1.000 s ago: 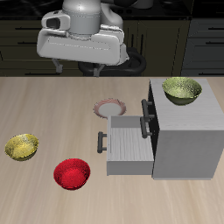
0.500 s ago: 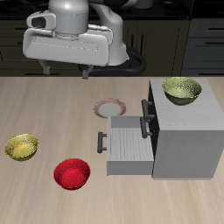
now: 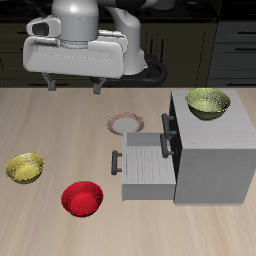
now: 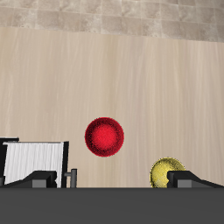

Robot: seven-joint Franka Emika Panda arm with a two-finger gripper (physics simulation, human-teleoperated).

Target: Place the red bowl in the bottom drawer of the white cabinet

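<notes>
The exterior view took in the whole scene: the white cabinet (image 3: 214, 150) stood on the wooden table (image 3: 60, 120), with a yellow-green bowl (image 3: 207, 102) sitting on its flat top, something the wrist view did not show at all. The bottom drawer (image 3: 146, 168) was pulled out from the cabinet's front, its tray open and its dark bar handle facing away from the cabinet; above it sat two closed drawer fronts, each with a like handle. The red bowl (image 3: 82, 198) rested upright on the table, out beyond the drawer's handle and nearer the table's front edge than the cabinet, well apart from both. A second yellow-green bowl (image 3: 25, 167) lay farther from the cabinet than the red one, and a white plate with a reddish rim (image 3: 125, 123) lay behind the drawer, close to the cabinet's front. The wrist view looked straight down and showed the red bowl (image 4: 104, 136) alone on bare wood, with the drawer's ridged tray (image 4: 35, 160) and the yellow-green bowl (image 4: 165, 171) each partly cut off by the dark gripper body. The arm hung high above the table, behind the plate, wrist pointing down. The gripper (image 3: 76, 86) showed only two short dark fingers beneath its wide housing, spread apart and holding nothing.
</notes>
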